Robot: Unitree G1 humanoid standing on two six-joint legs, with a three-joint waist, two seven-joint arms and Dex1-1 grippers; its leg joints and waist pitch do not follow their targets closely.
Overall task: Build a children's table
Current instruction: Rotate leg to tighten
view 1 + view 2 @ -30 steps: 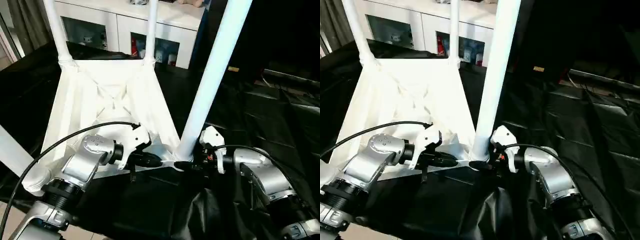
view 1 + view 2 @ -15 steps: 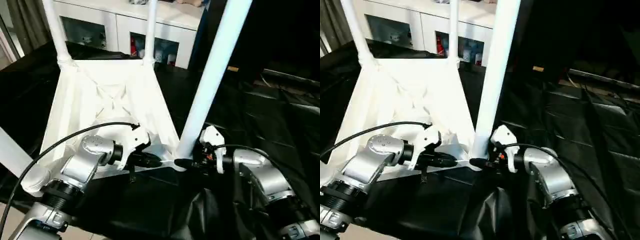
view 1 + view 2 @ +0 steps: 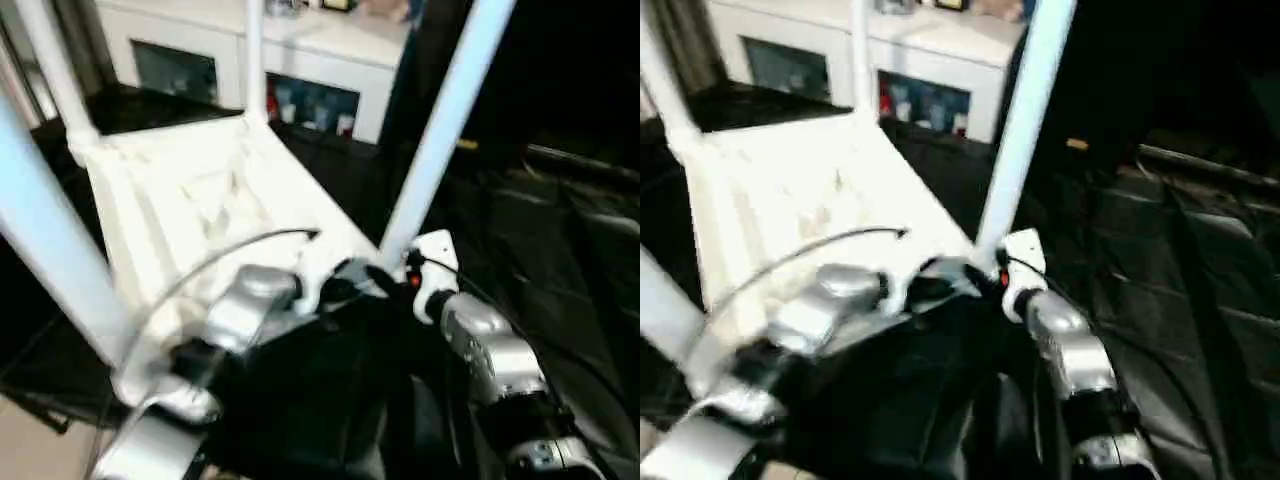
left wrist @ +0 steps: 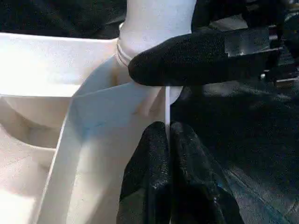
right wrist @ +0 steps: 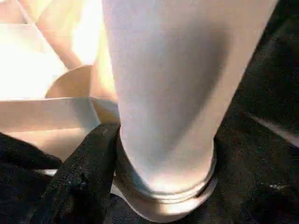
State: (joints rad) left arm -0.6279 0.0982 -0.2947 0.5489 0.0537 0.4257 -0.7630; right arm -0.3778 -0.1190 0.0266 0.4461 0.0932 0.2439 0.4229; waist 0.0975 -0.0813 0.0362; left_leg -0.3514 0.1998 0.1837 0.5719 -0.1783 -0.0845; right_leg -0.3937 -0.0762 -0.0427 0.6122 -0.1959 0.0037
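Children's table (image 3: 190, 190) lies upside down on black sheeting (image 3: 560, 240), ribbed underside facing up, all white. Legs stand upward from the corner sockets: two at the far corners, near the white cabinet with glass doors (image 3: 300, 70); one at the near left corner; one at the near right corner.

Near right leg (image 3: 440, 130): tall, tapered, seated in its rounded socket. In the right wrist view the leg's base (image 5: 168, 116) meets the socket collar, with a ringed edge visible at the joint.

Left gripper (image 4: 167, 140): fingers pressed together on the thin white edge of the table top, right beside the near right socket. In the left wrist view the plastic rim runs straight down between the two black fingertips (image 4: 149, 154). Clamped on the table's edge.

Right gripper (image 3: 385, 280): at the base of the near right leg, on the side toward the sheeting. One black finger (image 4: 196, 58) lies across the socket just below the leg's collar, touching it; another black finger (image 5: 88, 172) shows against the collar in the right wrist view. The leg base sits between the fingers, which stand apart around it.

Both silver forearms converge at this same corner, grippers just beside each other.
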